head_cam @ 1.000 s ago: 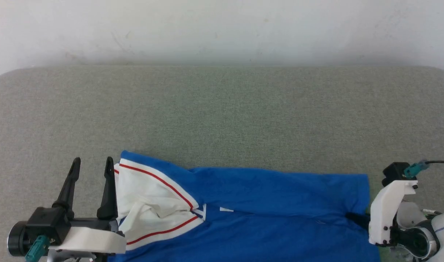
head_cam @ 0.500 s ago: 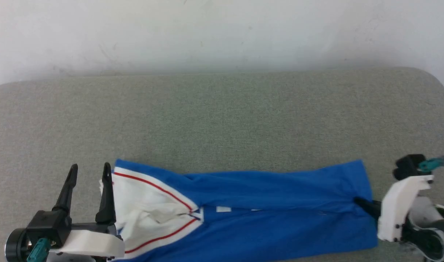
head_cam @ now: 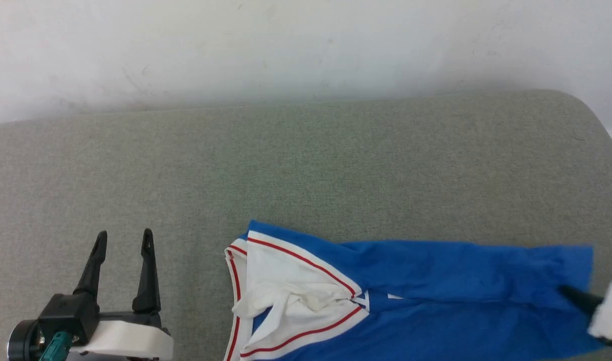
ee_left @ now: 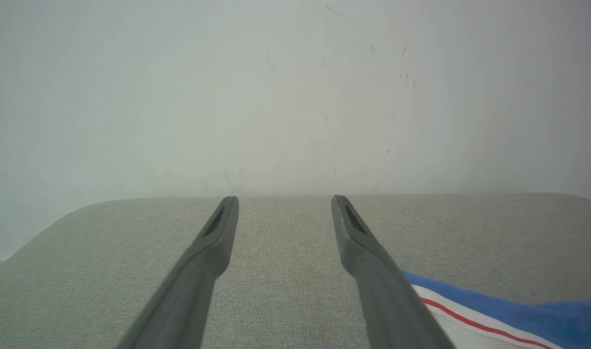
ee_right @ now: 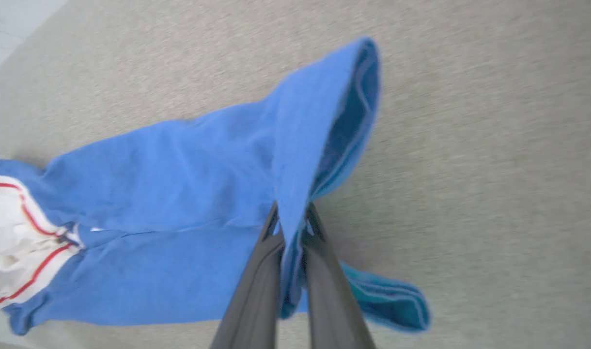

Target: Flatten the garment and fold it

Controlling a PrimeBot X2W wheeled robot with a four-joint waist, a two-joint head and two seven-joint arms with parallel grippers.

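Dragged right, garment [head_cam: 461, 271] now well clear of left gripper [head_cam: 124, 239], right gripper [ee_right: 291, 208] pinching its blue hem at far right, left gripper wide and empty, garment lying near-right on grey surface [head_cam: 306, 165]

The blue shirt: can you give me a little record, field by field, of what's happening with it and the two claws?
garment: blue, bunched lengthwise, white red-striped trim at its left end
surface: grey-green padded top
left gripper: open, empty, beside the garment, not touching
right gripper: shut on the garment's blue hem
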